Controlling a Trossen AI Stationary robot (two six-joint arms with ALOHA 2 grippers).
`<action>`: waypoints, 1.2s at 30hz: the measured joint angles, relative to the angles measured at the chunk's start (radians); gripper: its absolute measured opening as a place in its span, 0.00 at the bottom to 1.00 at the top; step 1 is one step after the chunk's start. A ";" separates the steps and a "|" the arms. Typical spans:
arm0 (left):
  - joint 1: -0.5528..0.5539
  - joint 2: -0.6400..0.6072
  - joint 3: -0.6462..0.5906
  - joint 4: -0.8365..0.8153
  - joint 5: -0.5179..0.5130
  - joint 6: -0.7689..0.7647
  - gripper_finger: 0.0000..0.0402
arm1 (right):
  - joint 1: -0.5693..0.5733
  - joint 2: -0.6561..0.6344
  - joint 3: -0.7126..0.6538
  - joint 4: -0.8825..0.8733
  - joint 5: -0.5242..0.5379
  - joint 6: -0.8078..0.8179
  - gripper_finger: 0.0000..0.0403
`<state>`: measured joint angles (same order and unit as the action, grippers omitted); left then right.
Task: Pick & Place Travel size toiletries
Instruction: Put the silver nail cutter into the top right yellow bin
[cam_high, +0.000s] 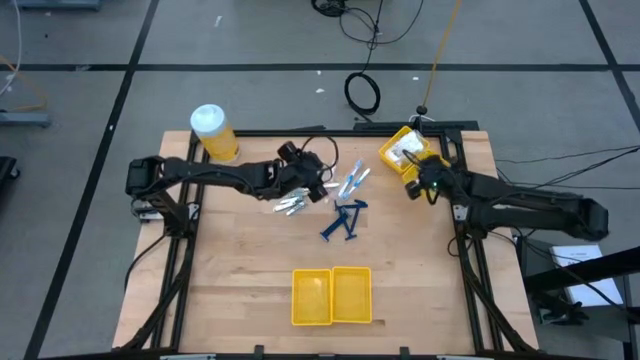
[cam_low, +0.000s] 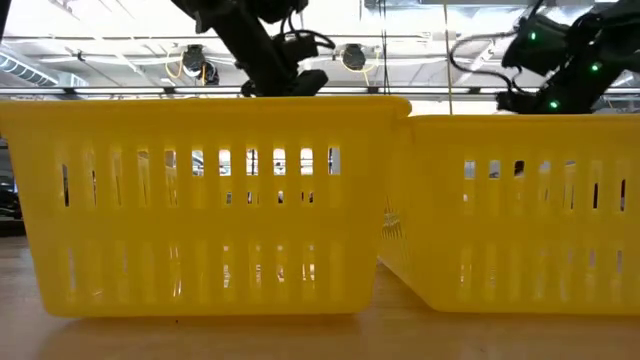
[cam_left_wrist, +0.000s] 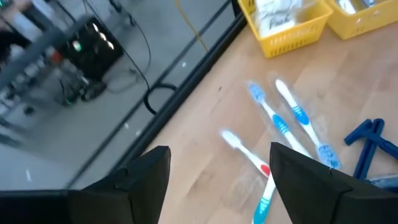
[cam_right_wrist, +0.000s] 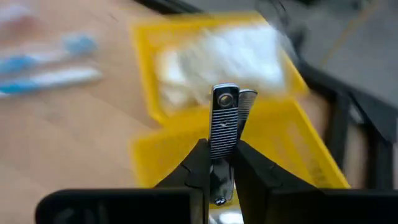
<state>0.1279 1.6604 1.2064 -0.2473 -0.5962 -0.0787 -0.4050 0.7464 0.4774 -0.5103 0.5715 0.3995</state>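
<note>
My left gripper (cam_left_wrist: 217, 165) is open and hovers over the table's far middle (cam_high: 315, 178). Several white and light-blue toothbrushes (cam_left_wrist: 280, 124) (cam_high: 352, 182) lie flat on the wood just beyond its fingers. Dark blue razors (cam_high: 343, 220) lie beside them, and silvery pieces (cam_high: 290, 207) lie to their left. My right gripper (cam_right_wrist: 221, 152) is shut on a silvery nail clipper (cam_right_wrist: 225, 121). It stands at the near side of the far-right yellow bin (cam_high: 410, 152), which holds clear packets of white bits (cam_right_wrist: 217, 59). My right gripper pinches the nail clipper between its two fingers at the clipper's lower end (cam_right_wrist: 221, 163). The clipper lies along the fingers and sticks out past their tips, its riveted end (cam_right_wrist: 225, 98) free. It is lifted clear, in front of the yellow bin's wall (cam_right_wrist: 186, 146).
Two yellow bins sit side by side at the table's near middle and fill the low view (cam_low: 200, 200). A big yellow jar with a white lid (cam_high: 213, 133) stands at the far left. Bare wood lies between the razors and the near bins.
</note>
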 joint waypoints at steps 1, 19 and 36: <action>0.010 0.000 0.000 -0.008 0.018 -0.015 0.64 | -0.022 -0.006 0.000 -0.040 -0.004 0.020 0.09; 0.053 0.000 0.000 -0.014 0.109 -0.060 0.61 | -0.166 -0.001 -0.048 -0.010 -0.051 0.040 0.39; 0.046 0.002 -0.160 -0.308 0.309 -0.146 0.61 | -0.163 -0.071 -0.048 0.318 -0.494 -0.127 0.48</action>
<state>0.1736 1.6622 1.0461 -0.5554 -0.2875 -0.2246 -0.5678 0.6757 0.4290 -0.1918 0.0777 0.2725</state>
